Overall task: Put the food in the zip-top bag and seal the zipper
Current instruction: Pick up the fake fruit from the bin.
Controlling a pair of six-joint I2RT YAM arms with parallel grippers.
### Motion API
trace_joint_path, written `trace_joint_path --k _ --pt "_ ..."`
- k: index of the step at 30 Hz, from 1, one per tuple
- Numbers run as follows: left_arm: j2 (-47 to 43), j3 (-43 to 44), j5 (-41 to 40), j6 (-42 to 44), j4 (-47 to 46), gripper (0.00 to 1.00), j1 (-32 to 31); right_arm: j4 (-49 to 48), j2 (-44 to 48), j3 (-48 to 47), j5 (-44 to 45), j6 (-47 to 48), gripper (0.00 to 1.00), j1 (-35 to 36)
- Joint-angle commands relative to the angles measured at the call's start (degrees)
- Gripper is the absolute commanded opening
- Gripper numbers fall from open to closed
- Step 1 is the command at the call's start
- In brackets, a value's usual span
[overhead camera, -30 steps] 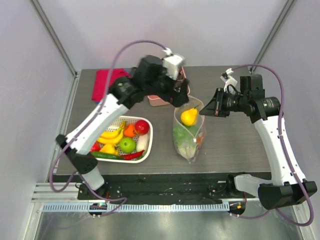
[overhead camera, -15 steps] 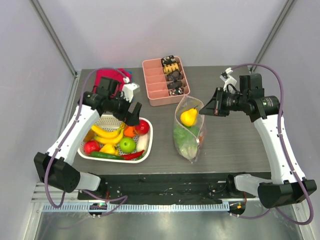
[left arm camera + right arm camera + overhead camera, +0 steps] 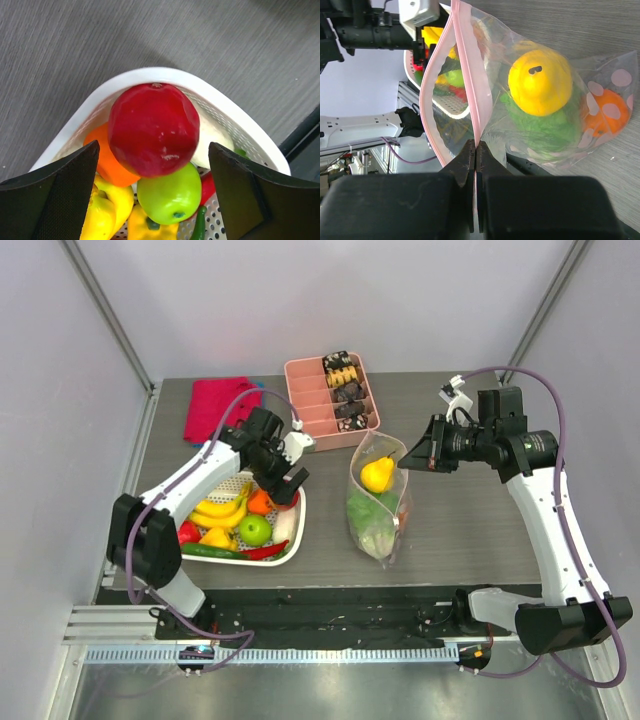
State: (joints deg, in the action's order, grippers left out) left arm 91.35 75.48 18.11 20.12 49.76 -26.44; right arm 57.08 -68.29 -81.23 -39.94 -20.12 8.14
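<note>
The zip-top bag (image 3: 378, 525) stands on the table with its mouth held open; inside are a yellow fruit (image 3: 377, 475), green lettuce (image 3: 364, 512) and an orange piece (image 3: 606, 112). My right gripper (image 3: 404, 462) is shut on the pink zipper (image 3: 468, 70) strip at one side of the mouth, its jaws pinched together on the strip (image 3: 476, 148). My left gripper (image 3: 289, 478) hangs open over the white basket's right corner. Its fingers straddle a red fruit (image 3: 151, 129) without touching it. Under that fruit lie a green apple (image 3: 171, 195), an orange piece (image 3: 111, 162) and yellow peppers (image 3: 106, 212).
The white mesh basket (image 3: 301, 525) sits at the front left with bananas (image 3: 222, 510), a green chilli and a red chilli. A pink compartment tray (image 3: 312, 418) with rolled cloth items stands at the back. A red cloth (image 3: 215, 405) lies at the back left.
My left arm swung away from the bag's mouth, out to the left, then back over the red fruit in the basket. The right gripper and bag have not moved.
</note>
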Motion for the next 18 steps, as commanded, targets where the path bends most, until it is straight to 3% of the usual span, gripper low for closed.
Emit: trace_joint_path --k 1,12,15,18 --pt "1.28 0.19 -3.86 2.91 -3.26 0.88 -1.07 -1.45 -0.17 -1.56 0.13 -0.1 0.01 -0.23" --pt "3.04 -1.13 -4.23 2.91 -2.21 0.86 -3.53 -1.88 -0.35 -0.42 0.83 0.87 0.01 -0.14" --pt "2.34 0.01 -3.96 2.21 -0.72 0.8 -3.71 -1.71 -0.35 -0.33 1.01 0.96 0.01 -0.14" --pt "-0.11 3.34 -3.87 1.24 2.26 0.65 -3.71 -1.71 -0.35 -0.59 1.18 0.96 0.01 -0.14"
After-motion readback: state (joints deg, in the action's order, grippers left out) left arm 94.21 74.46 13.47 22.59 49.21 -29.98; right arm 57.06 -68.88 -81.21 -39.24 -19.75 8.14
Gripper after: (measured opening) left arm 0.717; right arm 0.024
